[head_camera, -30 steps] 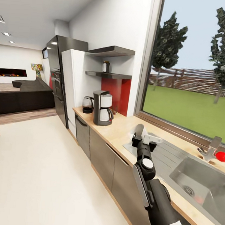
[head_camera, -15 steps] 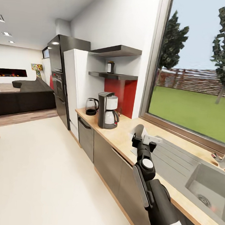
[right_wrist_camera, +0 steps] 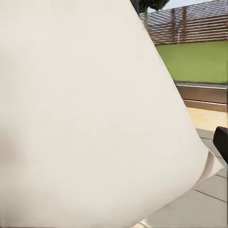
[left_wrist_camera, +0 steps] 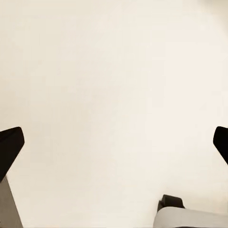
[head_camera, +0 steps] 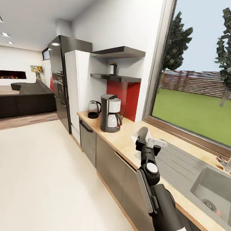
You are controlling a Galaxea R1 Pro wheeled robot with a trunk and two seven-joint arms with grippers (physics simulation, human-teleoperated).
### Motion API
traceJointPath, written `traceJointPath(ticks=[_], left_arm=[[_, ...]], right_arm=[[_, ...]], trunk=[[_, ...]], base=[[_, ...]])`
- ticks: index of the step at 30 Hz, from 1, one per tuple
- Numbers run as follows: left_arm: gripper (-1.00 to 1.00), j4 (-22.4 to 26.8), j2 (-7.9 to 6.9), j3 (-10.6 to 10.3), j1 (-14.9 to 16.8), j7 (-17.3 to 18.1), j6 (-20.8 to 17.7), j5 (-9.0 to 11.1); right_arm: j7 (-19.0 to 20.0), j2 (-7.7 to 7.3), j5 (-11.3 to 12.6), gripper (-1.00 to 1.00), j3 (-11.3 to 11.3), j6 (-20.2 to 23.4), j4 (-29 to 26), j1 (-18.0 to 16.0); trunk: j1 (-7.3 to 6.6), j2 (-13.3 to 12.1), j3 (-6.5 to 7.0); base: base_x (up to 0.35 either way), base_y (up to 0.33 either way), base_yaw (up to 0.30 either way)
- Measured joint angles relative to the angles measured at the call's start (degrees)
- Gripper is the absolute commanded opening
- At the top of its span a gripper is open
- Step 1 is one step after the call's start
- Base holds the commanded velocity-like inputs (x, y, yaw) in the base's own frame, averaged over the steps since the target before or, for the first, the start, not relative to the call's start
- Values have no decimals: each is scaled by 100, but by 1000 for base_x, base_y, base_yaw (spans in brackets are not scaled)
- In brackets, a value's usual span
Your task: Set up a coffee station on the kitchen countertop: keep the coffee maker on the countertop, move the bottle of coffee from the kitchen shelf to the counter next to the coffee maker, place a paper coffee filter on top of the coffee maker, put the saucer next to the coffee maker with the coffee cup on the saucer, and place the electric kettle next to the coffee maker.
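Note:
The coffee maker (head_camera: 110,113) stands on the kitchen countertop (head_camera: 127,139) in front of the red backsplash. The black electric kettle (head_camera: 93,109) sits just left of it. On the kitchen shelf (head_camera: 115,78) above stands the bottle of coffee (head_camera: 113,68). My right gripper (head_camera: 145,143) is raised over the counter's front part, its fingers wide apart, with a white paper coffee filter (right_wrist_camera: 90,118) at them, which also shows above the wrist (head_camera: 142,133). My left gripper (left_wrist_camera: 114,145) hangs open over the cream floor, its dark fingertips (left_wrist_camera: 9,147) wide apart. The saucer and coffee cup are out of view.
A steel sink (head_camera: 212,192) with a tap (head_camera: 230,161) is set into the counter at the right, under a big window. A white fridge (head_camera: 76,88) and a black oven tower (head_camera: 59,73) end the counter run. Open cream floor (head_camera: 37,179) spreads left; a dark sofa (head_camera: 22,101) stands beyond.
The camera has swung, so the counter, coffee maker and sink sit further right in the picture than a second ago. The right arm holds the filter in the same pose.

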State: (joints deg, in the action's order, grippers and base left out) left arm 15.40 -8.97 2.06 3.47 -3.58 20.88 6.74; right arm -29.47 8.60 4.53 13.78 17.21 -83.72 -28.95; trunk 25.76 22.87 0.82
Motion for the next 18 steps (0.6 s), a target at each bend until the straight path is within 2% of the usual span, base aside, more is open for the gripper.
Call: traceJointPath(ticks=[5,12,18], left_arm=[[100,-21,-22,11,-25,1,35,12],[100,-30,-25,10,-48,1,31,18],[100,-32,-25,10,-50,1,30,18]], right_arm=[[1,-3,0,-100,0,-5,-1,30],[1,-2,0,-100,8,1,-25,42],[1,2,0,-100,9,15,-32,42]], trunk=[[-1,0,3],[-3,1,3],[-3,1,3]], base=[[46,278,-241],[247,220,-259],[285,181,-58]])
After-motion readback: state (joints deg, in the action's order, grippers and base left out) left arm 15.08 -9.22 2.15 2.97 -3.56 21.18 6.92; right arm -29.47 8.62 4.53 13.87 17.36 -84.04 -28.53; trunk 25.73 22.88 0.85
